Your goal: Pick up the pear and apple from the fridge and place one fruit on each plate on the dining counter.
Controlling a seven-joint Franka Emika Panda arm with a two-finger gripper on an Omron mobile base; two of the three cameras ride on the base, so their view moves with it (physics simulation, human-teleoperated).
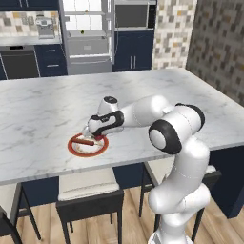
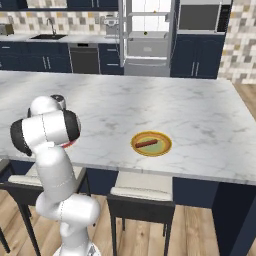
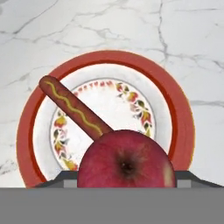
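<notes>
Jaws hold the apple [image 3: 127,165] over a red-rimmed plate [image 3: 177,109] carrying a sausage [image 3: 74,108]; yellow-rimmed plate [image 2: 151,144] holds another sausage

Kitchen: fridge [image 1: 88,38], marble dining counter [image 1: 43,109]

You have the apple [image 3: 126,164] at the bottom of the hand view: round, glossy, deep red, its dark stem pit facing the camera, over the near part of a plate [image 3: 179,109] with a red rim, white centre and a flowered ring. That plate [image 1: 74,145] sits near the dining counter's [image 1: 47,109] near edge. A second plate [image 2: 162,140], yellow-rimmed with an olive centre, lies further right. In the far open fridge [image 2: 148,37], a small yellow-green speck [image 2: 145,33] is probably the pear.
</notes>
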